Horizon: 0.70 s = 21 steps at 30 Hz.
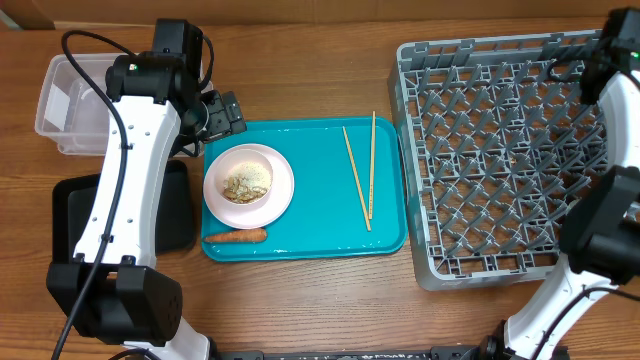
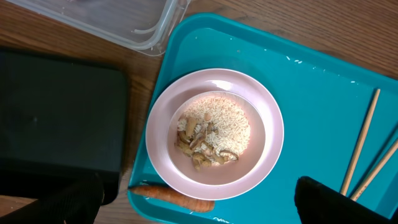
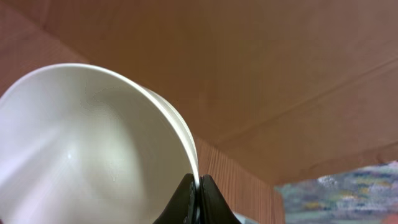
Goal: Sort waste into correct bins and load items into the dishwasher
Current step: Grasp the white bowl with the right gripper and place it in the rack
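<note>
A pale pink plate (image 1: 281, 196) with a pink bowl of beige rice scraps (image 1: 247, 182) sits on the left of the teal tray (image 1: 320, 215). An orange carrot (image 1: 236, 238) lies just in front of it and two wooden chopsticks (image 1: 360, 170) lie to its right. My left gripper (image 1: 226, 112) hovers over the tray's back left corner. In the left wrist view it (image 2: 196, 210) is open and empty above the plate (image 2: 267, 134), rice (image 2: 217, 124) and carrot (image 2: 177, 198). My right gripper (image 3: 198, 198) is shut on the rim of a white bowl (image 3: 87, 149), held up in the air. The wrapper, tissue and cup are out of view.
The clear tub (image 1: 70, 100) stands at the back left and the black tray (image 1: 75, 215) in front of it, partly under my left arm. The grey dish rack (image 1: 490, 160) fills the right side, with my right arm along its right edge.
</note>
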### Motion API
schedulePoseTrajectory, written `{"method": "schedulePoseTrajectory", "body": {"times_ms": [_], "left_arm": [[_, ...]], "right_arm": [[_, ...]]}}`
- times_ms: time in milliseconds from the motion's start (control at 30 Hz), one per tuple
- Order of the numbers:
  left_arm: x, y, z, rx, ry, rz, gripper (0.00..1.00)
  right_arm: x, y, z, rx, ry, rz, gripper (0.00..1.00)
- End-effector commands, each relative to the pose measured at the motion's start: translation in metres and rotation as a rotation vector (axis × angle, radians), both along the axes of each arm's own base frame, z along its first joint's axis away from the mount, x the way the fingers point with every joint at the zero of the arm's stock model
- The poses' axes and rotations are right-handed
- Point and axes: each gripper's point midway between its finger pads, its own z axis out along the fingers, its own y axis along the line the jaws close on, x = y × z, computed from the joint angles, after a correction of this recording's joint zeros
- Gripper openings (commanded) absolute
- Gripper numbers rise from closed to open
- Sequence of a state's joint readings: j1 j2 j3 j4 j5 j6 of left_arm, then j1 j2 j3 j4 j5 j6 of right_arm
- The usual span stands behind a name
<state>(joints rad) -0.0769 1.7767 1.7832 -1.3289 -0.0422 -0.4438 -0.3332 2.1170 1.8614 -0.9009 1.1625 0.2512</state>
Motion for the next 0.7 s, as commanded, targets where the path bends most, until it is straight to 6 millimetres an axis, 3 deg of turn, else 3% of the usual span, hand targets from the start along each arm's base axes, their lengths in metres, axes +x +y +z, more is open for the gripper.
{"method": "schedulePoseTrajectory", "body": {"times_ms": [0, 100, 433, 533, 633, 667], "left_arm": [[0.002, 0.001, 0.008, 0.003, -0.025, 0.015, 1.0], [0.002, 0.001, 0.008, 0.003, -0.025, 0.015, 1.0], [0.002, 0.001, 0.009, 0.003, -0.028, 0.015, 1.0], [0.002, 0.001, 0.009, 0.003, -0.028, 0.015, 1.0], [0.002, 0.001, 0.009, 0.003, -0.028, 0.015, 1.0], [0.002, 0.001, 0.009, 0.003, -0.028, 0.015, 1.0]], "right_arm": [[0.007, 0.01, -0.017, 0.034, -0.074, -0.013, 0.04], [0.018, 0.023, -0.033, 0.098, -0.067, 0.03, 0.04], [0.03, 0.055, -0.043, 0.154, -0.036, 0.098, 0.04], [0.041, 0.074, -0.044, 0.162, -0.032, 0.144, 0.04], [0.055, 0.105, -0.054, 0.232, -0.033, 0.221, 0.13], [0.061, 0.121, -0.061, 0.284, -0.031, 0.259, 0.3]]}}
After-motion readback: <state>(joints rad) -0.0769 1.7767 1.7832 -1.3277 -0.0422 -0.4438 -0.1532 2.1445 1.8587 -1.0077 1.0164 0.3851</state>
